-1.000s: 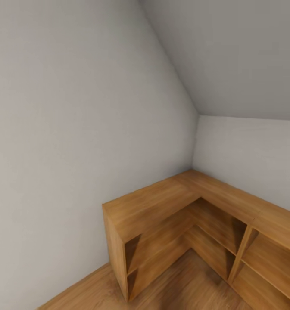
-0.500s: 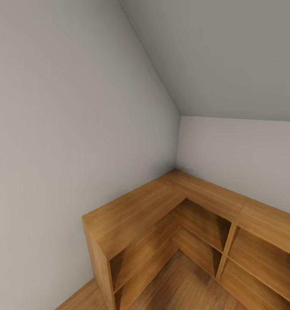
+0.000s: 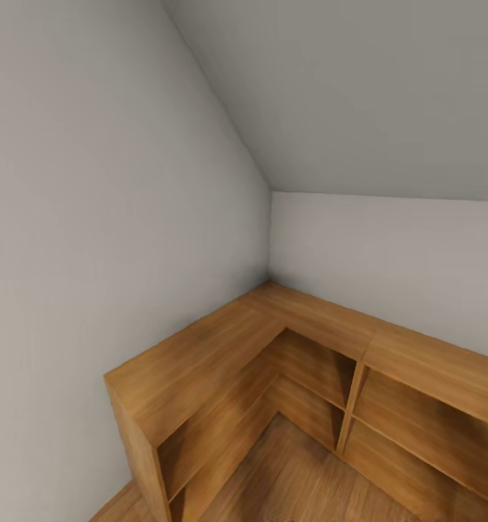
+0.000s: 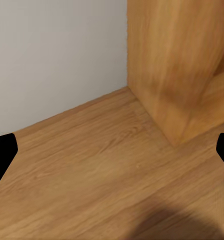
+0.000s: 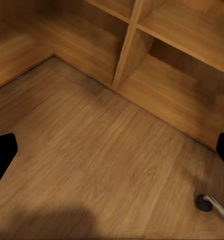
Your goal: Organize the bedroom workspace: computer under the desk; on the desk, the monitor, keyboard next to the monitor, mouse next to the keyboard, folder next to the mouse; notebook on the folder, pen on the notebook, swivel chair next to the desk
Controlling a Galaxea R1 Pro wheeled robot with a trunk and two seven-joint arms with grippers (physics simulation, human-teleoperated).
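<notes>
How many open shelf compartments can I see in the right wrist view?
4: two upper and two lower in the wooden shelf unit, split by its upright divider; more may lie outside the picture.

Swivel chair (image 5: pixel 207 202): one black caster on a thin metal spoke, resting on the wooden floor (image 5: pixel 92 150), near the wooden shelf unit (image 5: pixel 162 85).

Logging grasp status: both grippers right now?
Left gripper: open, black fingertips apart, holding nothing.
Right gripper: open, black fingertips apart, holding nothing.
</notes>
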